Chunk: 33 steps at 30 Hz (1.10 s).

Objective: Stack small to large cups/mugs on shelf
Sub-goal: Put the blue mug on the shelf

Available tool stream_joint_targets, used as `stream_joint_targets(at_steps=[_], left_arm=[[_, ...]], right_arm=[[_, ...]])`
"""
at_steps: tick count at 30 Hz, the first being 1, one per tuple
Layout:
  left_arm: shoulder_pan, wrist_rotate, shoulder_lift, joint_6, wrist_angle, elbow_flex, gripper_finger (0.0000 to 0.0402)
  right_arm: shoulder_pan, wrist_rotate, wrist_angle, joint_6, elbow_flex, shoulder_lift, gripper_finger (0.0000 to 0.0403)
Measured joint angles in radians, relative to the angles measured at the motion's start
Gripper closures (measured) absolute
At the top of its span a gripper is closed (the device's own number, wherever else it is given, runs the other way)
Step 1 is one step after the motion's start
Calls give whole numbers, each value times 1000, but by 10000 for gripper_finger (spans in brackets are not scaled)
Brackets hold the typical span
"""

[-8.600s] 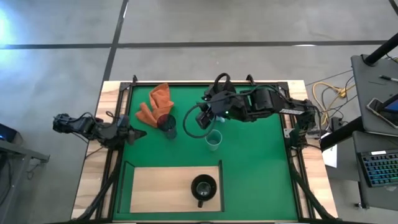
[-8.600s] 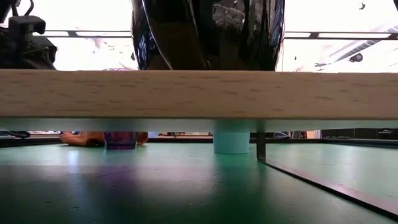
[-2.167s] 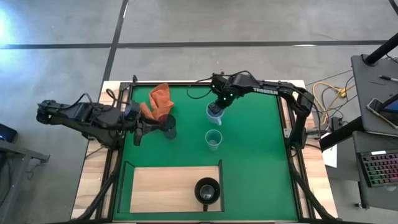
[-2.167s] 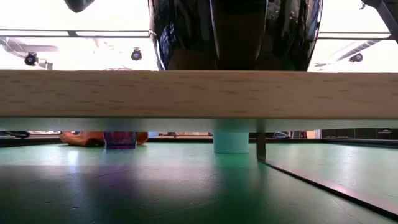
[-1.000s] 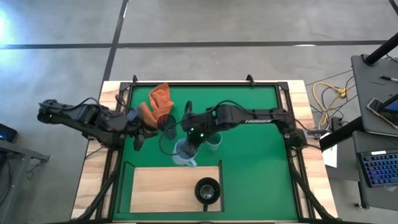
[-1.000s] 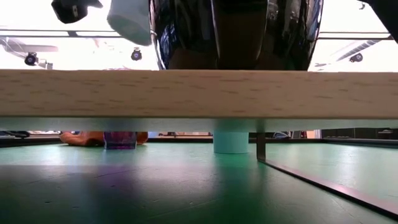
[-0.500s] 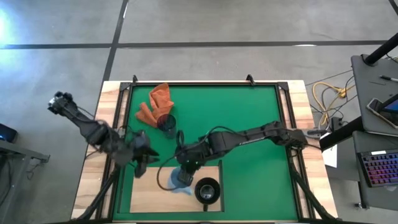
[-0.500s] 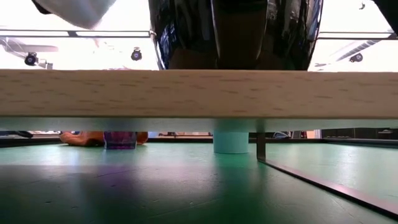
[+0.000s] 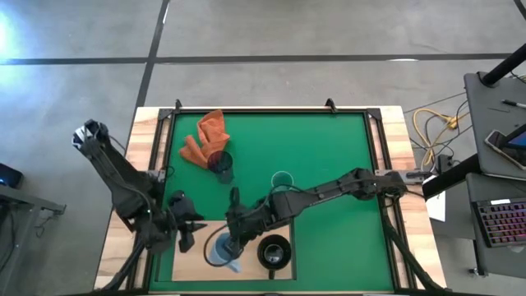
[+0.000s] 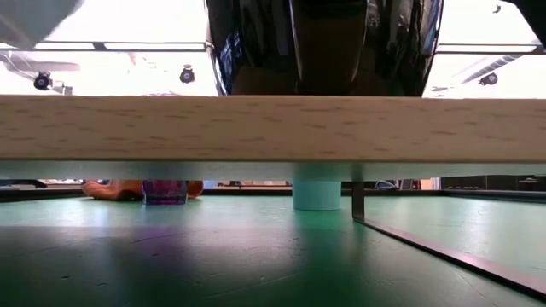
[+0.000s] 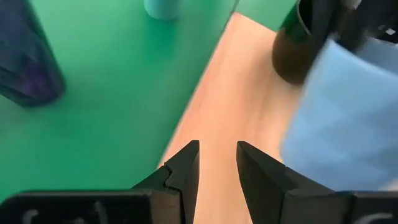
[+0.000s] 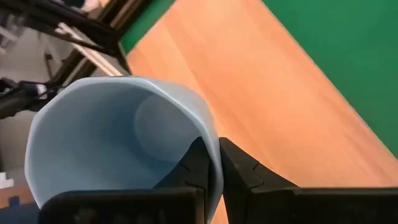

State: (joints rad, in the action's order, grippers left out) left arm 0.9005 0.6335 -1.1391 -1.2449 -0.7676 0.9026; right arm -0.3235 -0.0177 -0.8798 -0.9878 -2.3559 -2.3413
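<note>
Two grippers noted. My right gripper (image 12: 209,163) pinches the light blue mug (image 9: 220,249) by its rim over the shelf (image 9: 193,238), just beside the black mug (image 9: 273,252), for placement. Left gripper (image 11: 214,163) hovers beside, fingers apart.

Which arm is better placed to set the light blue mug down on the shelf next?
Right. The right gripper already pinches the light blue mug's rim over the shelf, beside the black mug. The left gripper only hovers empty at the shelf's edge.
</note>
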Motion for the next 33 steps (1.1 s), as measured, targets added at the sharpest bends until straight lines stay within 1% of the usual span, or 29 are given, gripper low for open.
stream_joint_targets(at_steps=[2,4,7,13,17,21,29,33], left_arm=[[9,0,-20,0,65,-5,309],[11,-4,-42,37,164,-12,309],[10,-22,-75,77,273,-13,309],[10,-50,-131,57,304,-19,309],[10,-74,-164,56,402,-27,309],[10,-76,-204,79,483,-27,309],[10,-81,-299,71,561,-28,309],[9,-82,-340,69,606,-30,309]], right_arm=[[-4,28,-42,-8,0,0,390],[-6,47,-74,-16,2,0,390],[-10,48,-96,-27,6,0,390],[-27,57,-139,-44,7,0,390],[-41,74,-180,-56,7,-10,390],[-46,64,-180,-56,8,-34,390],[-50,42,-150,-51,4,-45,389],[-53,28,-138,-41,0,-44,370]])
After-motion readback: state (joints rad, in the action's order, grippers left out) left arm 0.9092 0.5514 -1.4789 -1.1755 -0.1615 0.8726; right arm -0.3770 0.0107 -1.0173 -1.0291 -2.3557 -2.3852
